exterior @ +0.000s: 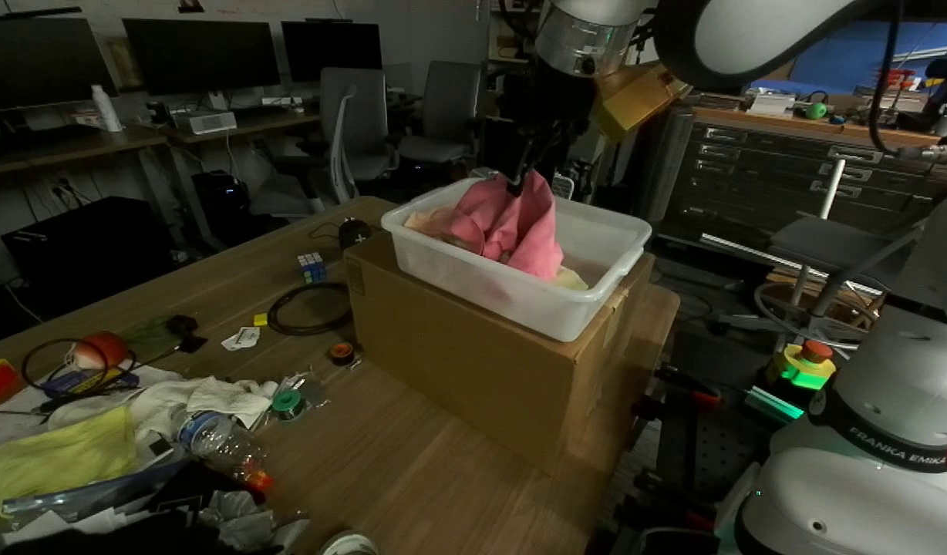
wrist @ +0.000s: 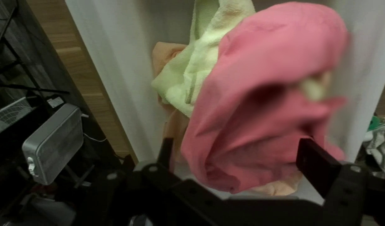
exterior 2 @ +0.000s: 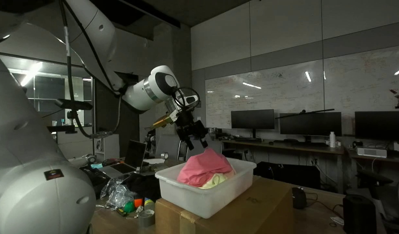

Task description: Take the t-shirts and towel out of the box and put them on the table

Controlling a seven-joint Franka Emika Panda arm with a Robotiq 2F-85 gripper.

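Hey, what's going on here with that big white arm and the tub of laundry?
A robot arm is meant to take laundry out of a white tub, which sits on a cardboard carton, and put it on the wooden table. Its claw hangs over a pink cloth with its jaws wide apart, so it isn't gripping it. A yellow cloth and a peach cloth lie in the tub too.

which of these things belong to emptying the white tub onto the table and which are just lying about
For the job:
white tub
pink cloth
pale yellow towel
peach cloth
wooden table
gripper

Just lying about:
puzzle cube
plastic bottle
green spool
silver tape roll
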